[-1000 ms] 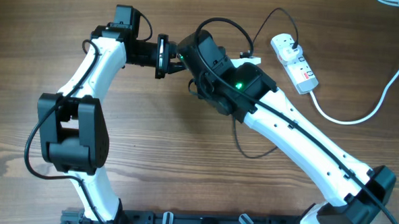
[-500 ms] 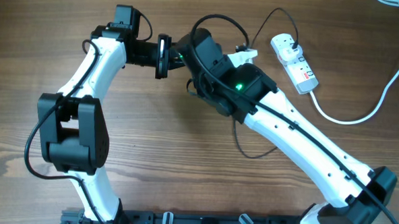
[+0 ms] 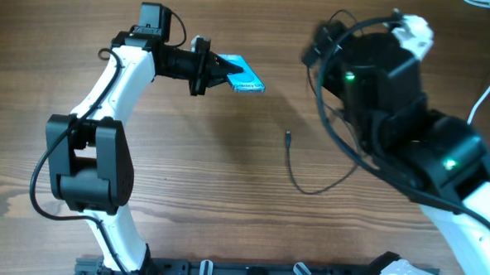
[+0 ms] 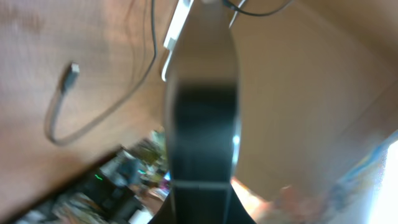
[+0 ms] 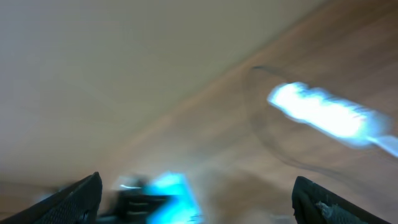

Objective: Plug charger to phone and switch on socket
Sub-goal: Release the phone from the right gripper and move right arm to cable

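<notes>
As the overhead camera shows it, the left gripper [image 3: 218,71] is clamped on one end of the phone [image 3: 244,76], holding it out sideways above the table [image 3: 185,185] with the cyan screen facing up. The charger [image 3: 287,140] lies loose on the wood, well apart from the phone, its small plug at the upper end and the thin black cable curving down and to the right beneath the right arm [image 3: 395,119]. That arm stands high and close to the camera and covers the place where the socket would be; only a stretch of thick white lead [image 3: 489,88] shows at the right edge.

From the left wrist, the picture is blurred. The phone [image 4: 202,124] runs edge-on as a dark bar up the middle, gripped at the near end, and the charger [image 4: 73,70] rests on the table to the left, plug uppermost, cable looping below it.

From the right wrist, everything is smeared. The right gripper [image 5: 202,199] has its fingers [image 5: 81,196] wide apart with nothing between them. A cyan patch low in the frame is the phone [image 5: 169,188], and the pale oblong streak further right is probably the socket [image 5: 323,113], lying on the wood.
</notes>
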Robot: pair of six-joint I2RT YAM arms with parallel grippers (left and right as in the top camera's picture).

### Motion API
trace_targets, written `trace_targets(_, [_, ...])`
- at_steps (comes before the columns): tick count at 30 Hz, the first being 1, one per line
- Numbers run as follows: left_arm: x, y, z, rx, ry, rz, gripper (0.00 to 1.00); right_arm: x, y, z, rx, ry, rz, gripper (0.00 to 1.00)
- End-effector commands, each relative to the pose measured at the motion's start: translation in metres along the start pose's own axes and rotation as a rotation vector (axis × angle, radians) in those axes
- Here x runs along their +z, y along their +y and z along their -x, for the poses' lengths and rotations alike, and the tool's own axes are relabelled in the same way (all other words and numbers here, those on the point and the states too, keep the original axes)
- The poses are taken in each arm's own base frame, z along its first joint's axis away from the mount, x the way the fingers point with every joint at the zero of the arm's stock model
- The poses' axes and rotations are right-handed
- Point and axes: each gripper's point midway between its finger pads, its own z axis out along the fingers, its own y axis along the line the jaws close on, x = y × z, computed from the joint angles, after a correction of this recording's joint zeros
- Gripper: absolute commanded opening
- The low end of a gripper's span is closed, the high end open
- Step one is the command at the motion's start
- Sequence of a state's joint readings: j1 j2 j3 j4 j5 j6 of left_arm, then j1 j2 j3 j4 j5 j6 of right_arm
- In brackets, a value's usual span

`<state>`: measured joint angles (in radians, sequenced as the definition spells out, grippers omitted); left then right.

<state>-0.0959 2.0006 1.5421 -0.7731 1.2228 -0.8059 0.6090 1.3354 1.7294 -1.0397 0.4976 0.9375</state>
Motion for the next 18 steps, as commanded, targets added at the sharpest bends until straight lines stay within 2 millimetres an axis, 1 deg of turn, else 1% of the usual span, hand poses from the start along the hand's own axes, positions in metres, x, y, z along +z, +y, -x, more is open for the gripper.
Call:
trace_targets(1, [-0.006,-0.009,-0.001,0.385,-0.034,0.016,0.04,0.036,-0.042,-0.033,-0.276,0.188,-0.129,0.96])
trace_targets(3, [-0.006,-0.007,0.000,0.419,-0.043,0.028,0.04,0.053,-0.050,-0.060,-0.380,0.336,-0.092,0.92])
trace_targets(4, [-0.006,-0.007,0.000,0.441,-0.043,0.029,0.04,0.065,-0.057,-0.079,-0.431,0.430,-0.072,0.90])
trace_targets(5, [-0.007,-0.005,0.003,0.444,-0.054,0.042,0.04,0.073,-0.064,-0.092,-0.454,0.485,-0.074,0.89])
trace_targets(7, [-0.011,0.005,0.017,0.430,-0.119,0.112,0.04,0.092,-0.084,-0.121,-0.474,0.583,-0.126,0.81])
trace_targets(8, [-0.015,0.010,0.025,0.426,-0.157,0.152,0.04,0.100,-0.092,-0.134,-0.482,0.620,-0.147,0.81])
trace_targets(9, [-0.020,0.017,0.034,0.413,-0.198,0.195,0.04,0.108,-0.099,-0.150,-0.491,0.667,-0.151,0.81])
trace_targets(10, [-0.030,0.028,0.044,0.363,-0.256,0.253,0.04,0.115,-0.103,-0.168,-0.511,0.722,-0.125,0.81])
trace_targets(11, [-0.039,0.037,0.051,0.321,-0.295,0.292,0.04,0.121,-0.103,-0.184,-0.533,0.773,-0.087,0.81])
trace_targets(12, [-0.048,0.044,0.057,0.283,-0.327,0.324,0.04,0.126,-0.103,-0.199,-0.538,0.820,-0.050,0.79])
trace_targets(13, [-0.052,0.047,0.058,0.270,-0.337,0.334,0.04,0.129,-0.104,-0.211,-0.526,0.855,-0.028,0.77])
trace_targets(14, [-0.057,0.051,0.059,0.249,-0.344,0.341,0.04,0.133,-0.106,-0.221,-0.518,0.885,-0.022,0.66])
trace_targets(15, [-0.060,0.053,0.059,0.238,-0.346,0.341,0.04,0.137,-0.109,-0.230,-0.508,0.910,-0.023,0.51])
trace_targets(16, [-0.064,0.054,0.060,0.226,-0.350,0.341,0.04,0.140,-0.113,-0.235,-0.507,0.924,-0.033,0.42])
trace_targets(18, [-0.068,0.055,0.061,0.219,-0.358,0.338,0.04,0.150,-0.122,-0.249,-0.510,0.949,-0.053,0.38])
